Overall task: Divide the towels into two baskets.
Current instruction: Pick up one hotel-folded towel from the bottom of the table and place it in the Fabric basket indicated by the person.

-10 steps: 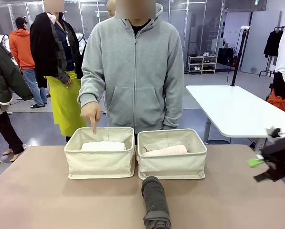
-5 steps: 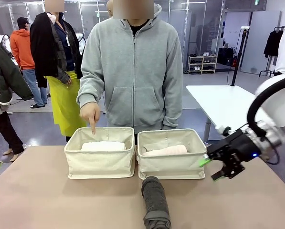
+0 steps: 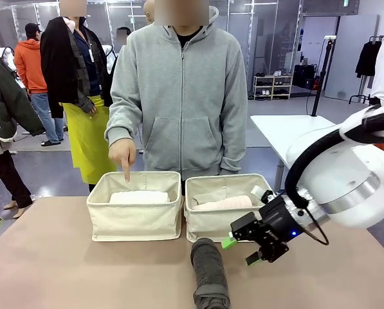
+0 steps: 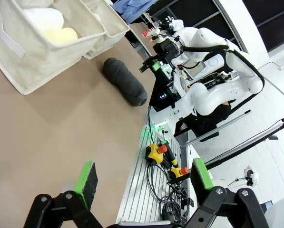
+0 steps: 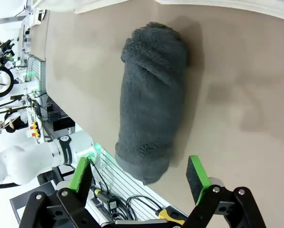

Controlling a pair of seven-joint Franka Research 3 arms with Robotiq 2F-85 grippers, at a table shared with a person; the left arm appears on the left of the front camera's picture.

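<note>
The grey towel point(image 3: 210, 273) lies on the table point(image 3: 63, 270) just in front of the two baskets, its long axis running from the baskets toward the robot's edge, its near end close to that edge. The right gripper point(image 3: 240, 250) hangs just beside the roll on its right, jaws spread wide and holding nothing; in the right wrist view the roll point(image 5: 151, 102) lies ahead of the green pads point(image 5: 80, 173), roughly in line with the fingers. The left gripper point(image 4: 141, 176) is likewise spread and empty, well apart from the roll, so the right arm is judged nearer. The left basket point(image 3: 135, 222) holds a white towel point(image 3: 139, 197) and the right basket point(image 3: 233, 222) a pink one point(image 3: 225, 203). A person's hand point(image 3: 123, 154) points into the left basket. Bare tabletop lies either side of the roll.
</note>
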